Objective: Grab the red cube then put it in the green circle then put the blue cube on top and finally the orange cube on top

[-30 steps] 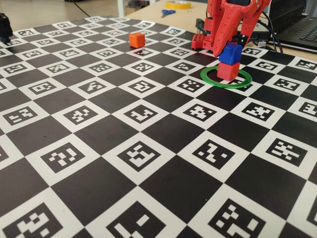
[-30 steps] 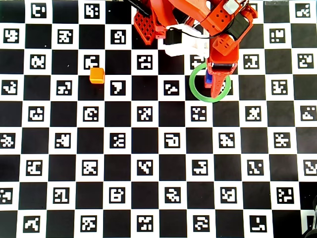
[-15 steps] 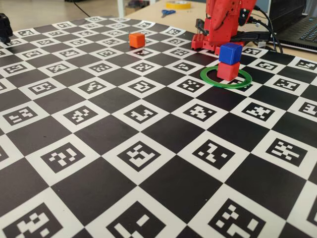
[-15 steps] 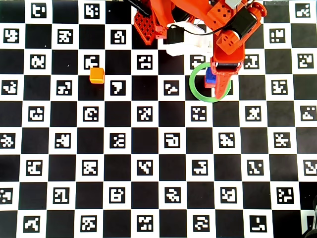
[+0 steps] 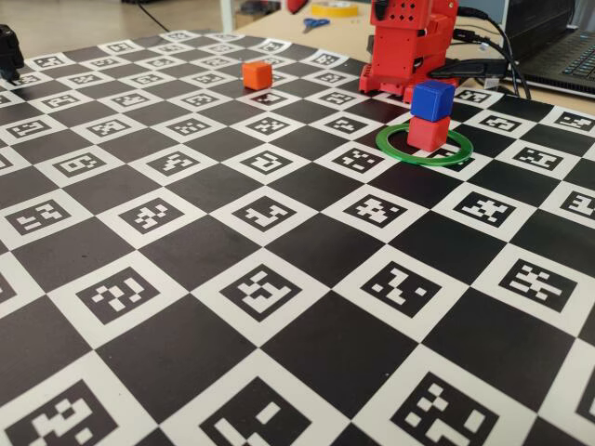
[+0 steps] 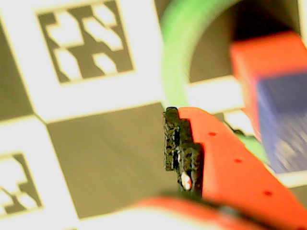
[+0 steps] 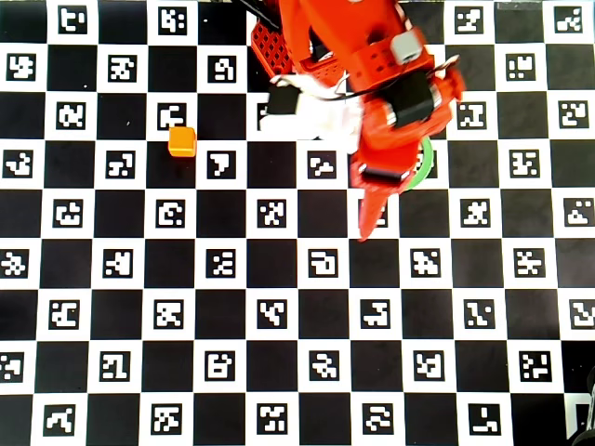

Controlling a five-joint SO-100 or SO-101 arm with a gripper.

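With the blue cube (image 5: 432, 98) stacked on the red cube (image 5: 428, 132), the orange cube (image 5: 257, 75) should be approached squarely; the gripper (image 7: 368, 218) state cannot be told.

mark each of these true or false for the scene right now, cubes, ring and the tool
1. The blue cube sits on top of the red cube. True.
2. The red cube lies outside the green circle. False: in the fixed view it stands inside the ring.
3. The orange cube is already on the stack. False: it rests alone on the checkered board, well apart from the ring.
4. The tool holds the blue cube. False: in the overhead view its tip is raised above the board with nothing visibly in it, and the fixed view shows the stack standing free.
5. Scissors lie on the table beyond the board. True.
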